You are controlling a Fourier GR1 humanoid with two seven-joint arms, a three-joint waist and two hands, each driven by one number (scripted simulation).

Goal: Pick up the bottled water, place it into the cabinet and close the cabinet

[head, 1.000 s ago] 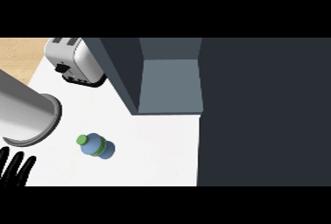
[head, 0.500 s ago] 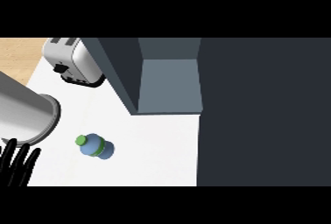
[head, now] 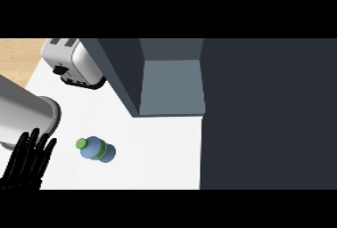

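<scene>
Left robot hand [head: 26,162] at lower left of frame, fingers straight and spread; bottled water [head: 96,149] on white table [head: 158,151] just right of it, not touching; open cabinet [head: 172,84] upper centre; toaster [head: 71,62] upper left

The left hand [head: 26,162] is cut off at the view's left and lower edges, its wrist out of sight; a grey cylinder [head: 23,113] is cropped by the left edge; the toaster [head: 74,62] and the cabinet [head: 171,84] are truncated at the top.
</scene>
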